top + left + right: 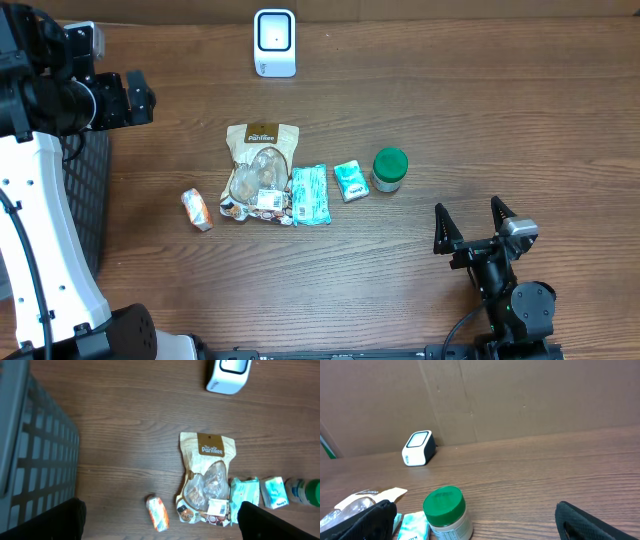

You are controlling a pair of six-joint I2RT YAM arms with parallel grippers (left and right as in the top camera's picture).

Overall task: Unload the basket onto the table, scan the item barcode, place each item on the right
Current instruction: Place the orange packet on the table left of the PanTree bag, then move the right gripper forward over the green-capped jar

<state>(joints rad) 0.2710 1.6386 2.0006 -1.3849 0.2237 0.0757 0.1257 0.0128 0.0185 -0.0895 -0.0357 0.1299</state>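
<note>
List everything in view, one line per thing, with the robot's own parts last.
scanner: 1, white, far edge of the table, near the middle
snack pouch: 1, tan with a clear window, lying flat mid-table
large packet: 1, teal, close against the pouch's right side
small packet: 1, teal, between the large packet and the jar
jar: 1, green lid, upright, right end of the row
orange packet: 1, orange, left of the pouch, apart from it
basket: 1, grey, left edge
table: 1, brown wood
left gripper: 1, black, open, empty, far left by the basket
right gripper: 1, black, open, empty, near right
</note>
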